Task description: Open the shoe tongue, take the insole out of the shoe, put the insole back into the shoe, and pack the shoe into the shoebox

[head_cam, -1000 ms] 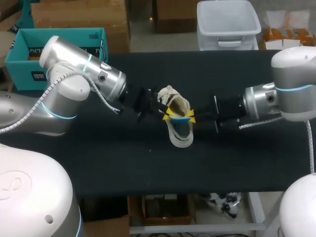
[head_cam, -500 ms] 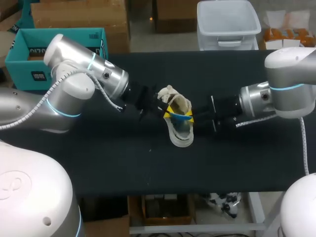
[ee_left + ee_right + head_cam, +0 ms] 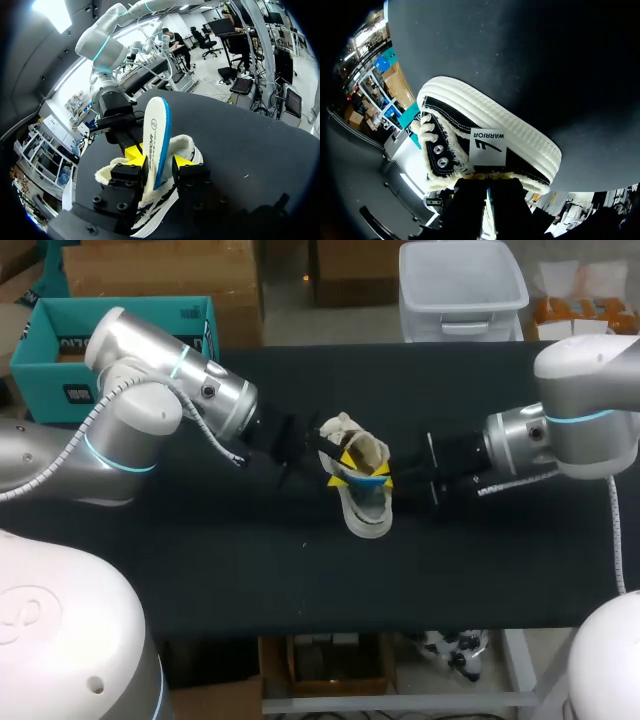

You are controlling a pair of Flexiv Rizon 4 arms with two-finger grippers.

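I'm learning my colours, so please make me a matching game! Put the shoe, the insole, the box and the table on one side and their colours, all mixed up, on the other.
Things:
1. shoe
2. insole
3. shoebox
4. table

Colours:
A. teal
B. plain black
C. white with a blue edge
D. black with a white ribbed sole

Pairs: 1-D, 2-C, 3-A, 4-B
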